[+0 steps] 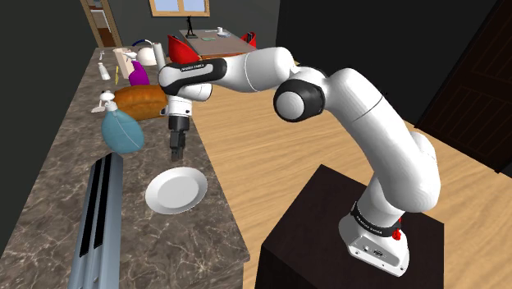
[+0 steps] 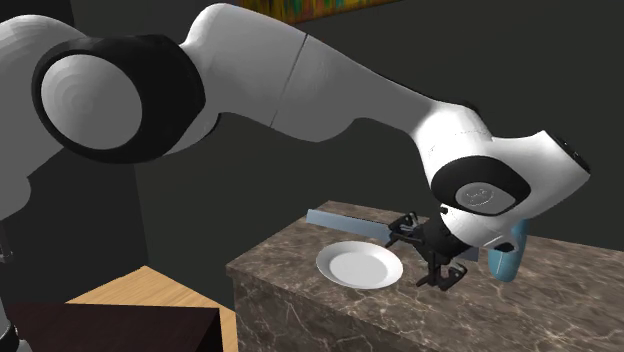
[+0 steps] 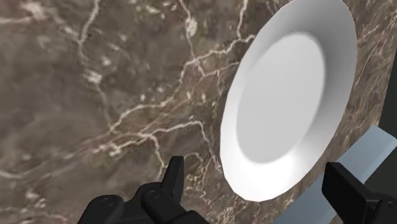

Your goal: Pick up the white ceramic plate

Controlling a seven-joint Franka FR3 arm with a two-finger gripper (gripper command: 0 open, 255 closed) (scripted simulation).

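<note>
Gripper (image 1: 176,153) released w/ jaws apart, hovering over counter (image 1: 57,172) just beside white plate (image 1: 176,190).

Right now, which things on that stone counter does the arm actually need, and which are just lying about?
For the job:
white plate, lying flat on the counter
gripper, open, hanging close to the plate's rim

Just lying about:
blue spray bottle
brown loaf
purple object
grey slotted panel
</note>
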